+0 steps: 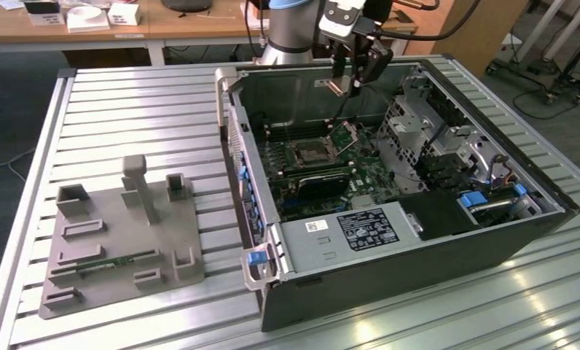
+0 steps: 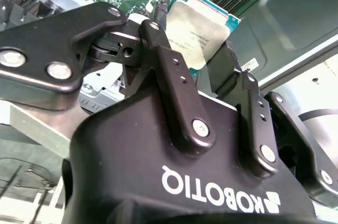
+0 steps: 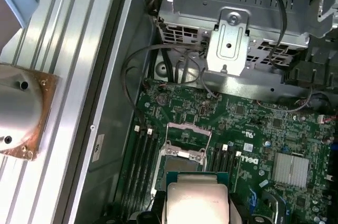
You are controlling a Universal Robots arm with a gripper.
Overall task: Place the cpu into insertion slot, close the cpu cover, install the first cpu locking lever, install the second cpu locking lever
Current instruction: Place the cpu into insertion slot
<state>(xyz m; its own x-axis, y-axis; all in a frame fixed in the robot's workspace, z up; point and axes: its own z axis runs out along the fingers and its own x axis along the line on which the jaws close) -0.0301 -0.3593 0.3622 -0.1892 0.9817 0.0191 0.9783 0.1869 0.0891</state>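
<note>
Surface: ribbed metal surface (image 1: 135,109) is carrying an open computer case (image 1: 417,255).
Grip: gripper (image 1: 348,86) fingers (image 2: 174,76) are pinching the cpu (image 2: 203,23) by its edges, hovering above the board.
Slot: insertion slot (image 1: 304,154) is lying open, cpu cover (image 1: 345,133) tilting up.
Care: keeping the chip level and square to the slot is looking essential, I'd judge.
</note>
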